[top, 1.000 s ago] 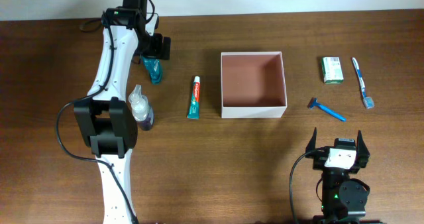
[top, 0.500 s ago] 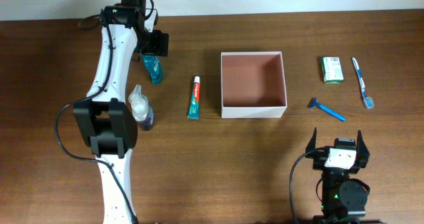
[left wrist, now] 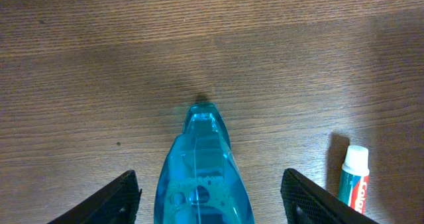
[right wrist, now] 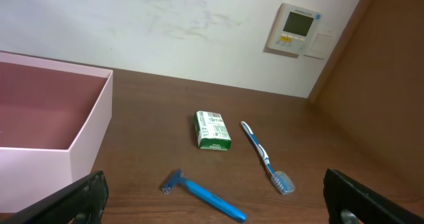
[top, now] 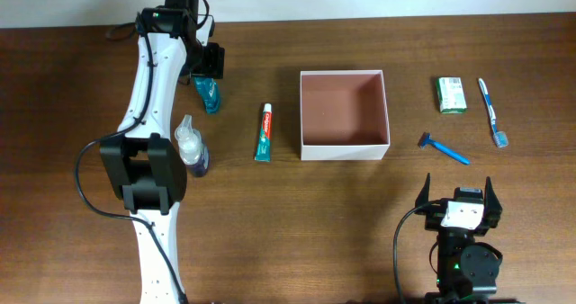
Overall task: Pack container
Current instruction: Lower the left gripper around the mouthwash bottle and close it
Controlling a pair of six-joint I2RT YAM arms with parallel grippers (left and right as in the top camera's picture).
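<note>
Brown wooden table (top: 270,214): your left gripper (left wrist: 209,187) straddles the blue bottle (left wrist: 202,164), jaws apart, not yet clamped. You're likely on the first pick. Next, pinch it squarely, lift, and carry it to the empty container (top: 344,148), well off beyond the toothpaste (left wrist: 354,177).

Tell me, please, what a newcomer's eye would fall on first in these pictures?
The white-walled container stands empty at mid-table, its reddish-brown inside bare. At the far left, the left claw straddles a standing blue bottle, fingers clear of it on both sides. A razor, a green-and-white packet and a toothbrush lie right of the container.
</note>
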